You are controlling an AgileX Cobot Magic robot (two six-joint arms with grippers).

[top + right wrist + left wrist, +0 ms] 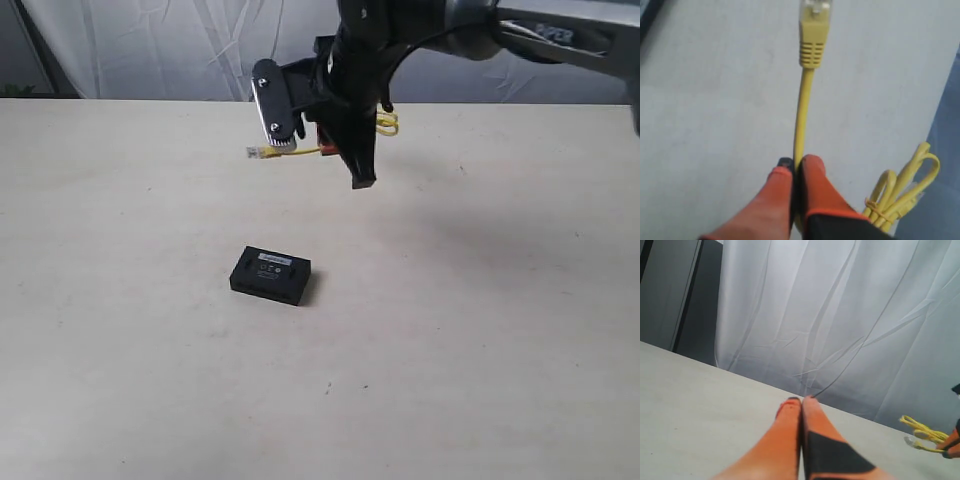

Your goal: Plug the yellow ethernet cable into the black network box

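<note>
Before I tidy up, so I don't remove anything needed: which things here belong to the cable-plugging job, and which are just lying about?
Belongs to the job:
- yellow ethernet cable, held in the right gripper
- black network box, on the table

Not part of it:
- left gripper, shut, holding nothing
- white curtain behind the table

The left pincer [801, 400] and right pincer [796, 162] are showing orange fingers [785, 440] with black patches. The right arm [345, 60] is displaying black housing, an oval black-and-silver plate [274, 105] (two pale screws) and a lettered grey link [560, 35].
</note>
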